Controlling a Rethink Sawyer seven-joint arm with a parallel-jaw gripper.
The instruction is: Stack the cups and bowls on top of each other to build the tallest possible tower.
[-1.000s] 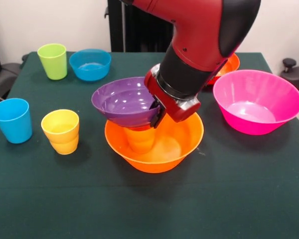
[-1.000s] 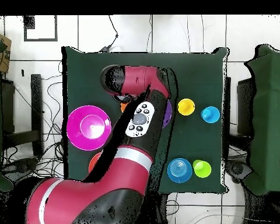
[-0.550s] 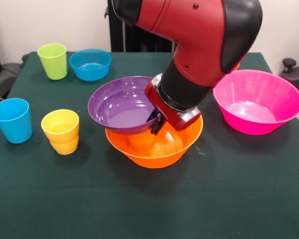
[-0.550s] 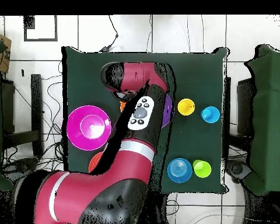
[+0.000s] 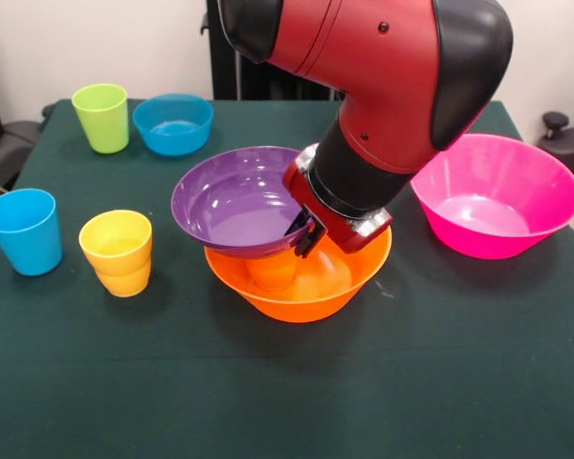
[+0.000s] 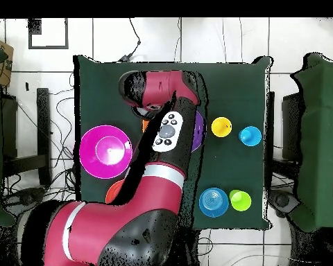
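Observation:
My gripper is shut on the right rim of a purple bowl. The bowl is tilted a little toward the camera and sits over a small orange cup. That cup stands inside the wide orange bowl; I cannot tell whether the purple bowl touches it. To the left stand a yellow cup and a blue cup. A lime green cup and a small blue bowl are at the far left. From overhead the arm hides all but a sliver of the purple bowl.
A wide pink bowl stands to the right of the orange bowl. In the overhead view the pink bowl lies left of the arm, with a red-orange bowl partly hidden below it. The green table runs on toward the camera.
The purple bowl has tipped a little further toward the camera and come down slightly over the orange cup, then shifted a little to the right with the gripper.

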